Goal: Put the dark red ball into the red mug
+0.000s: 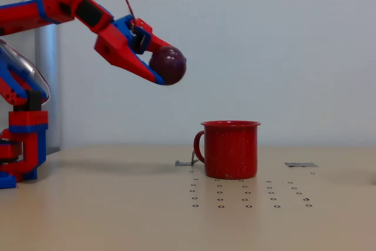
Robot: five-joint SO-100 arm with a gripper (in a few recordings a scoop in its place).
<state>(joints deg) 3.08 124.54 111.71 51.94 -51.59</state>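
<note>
Pinching the dark red ball (168, 65) high and left of the red mug (230, 149), the tool (160, 63) appears mid-carry, needing rightward travel above the rim before release.

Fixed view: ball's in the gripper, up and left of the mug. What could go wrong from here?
1. The dark red ball sits at the very tips of the gripper; glossy and round, it may slip out in transit.
2. The ball looks clearly narrower than the red mug opening, but a badly off-centre release could still bounce off the rim and roll across the table.
</note>
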